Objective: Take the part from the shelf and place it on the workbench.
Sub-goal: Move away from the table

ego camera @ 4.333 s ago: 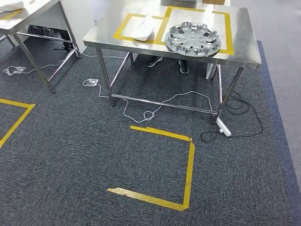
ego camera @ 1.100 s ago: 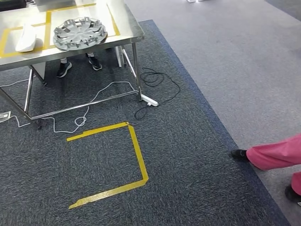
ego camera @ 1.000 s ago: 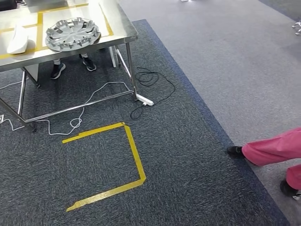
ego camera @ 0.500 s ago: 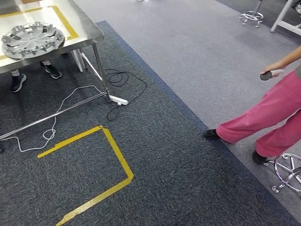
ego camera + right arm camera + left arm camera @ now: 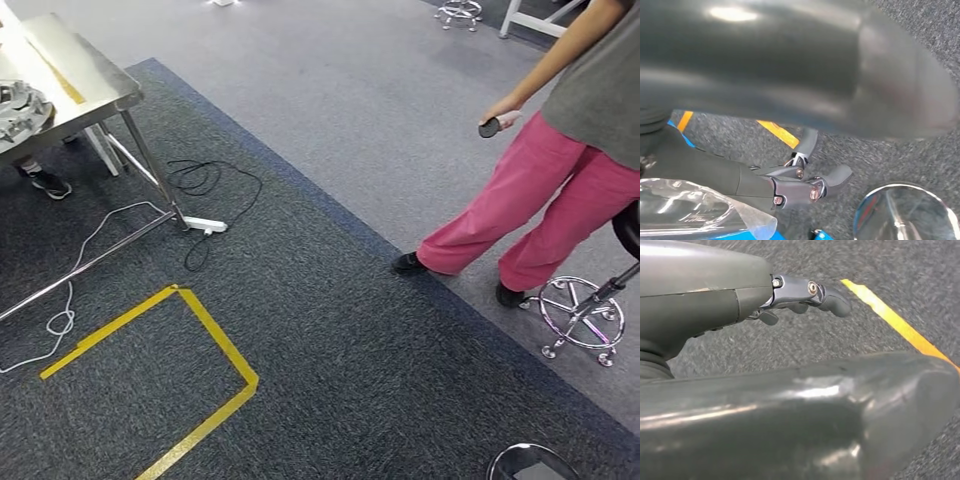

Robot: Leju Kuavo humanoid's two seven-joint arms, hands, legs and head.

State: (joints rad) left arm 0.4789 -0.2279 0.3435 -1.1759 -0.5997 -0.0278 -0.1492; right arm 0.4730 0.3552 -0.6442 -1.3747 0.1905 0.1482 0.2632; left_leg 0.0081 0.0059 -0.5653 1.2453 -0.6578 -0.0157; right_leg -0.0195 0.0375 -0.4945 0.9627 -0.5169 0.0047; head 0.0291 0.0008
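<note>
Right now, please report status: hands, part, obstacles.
Left hand open, right hand open, both holding nothing. Hubcap on workbench. Person and stool standing to the right.

Right wrist view: right hand (image 5: 806, 175) hangs above dark grey speckled carpet (image 5: 881, 160). Large grey thumb (image 5: 798, 65) spans the frame, blurred by closeness, with one bright highlight on it. Darker fingers (image 5: 832, 177) lie loosely extended and apart, tips slightly curled, nothing between them; metal pins visible at their pivots. Yellow floor tape (image 5: 777, 132) runs on the carpet behind the fingers; a second short piece of the same yellow sits near the frame's edge. A round shiny metal disc (image 5: 904, 212), reflective, lies on the carpet beside the fingertips, apart from them. Clear plastic film (image 5: 696, 210) with a blue edge lies along the wrist cover.
</note>
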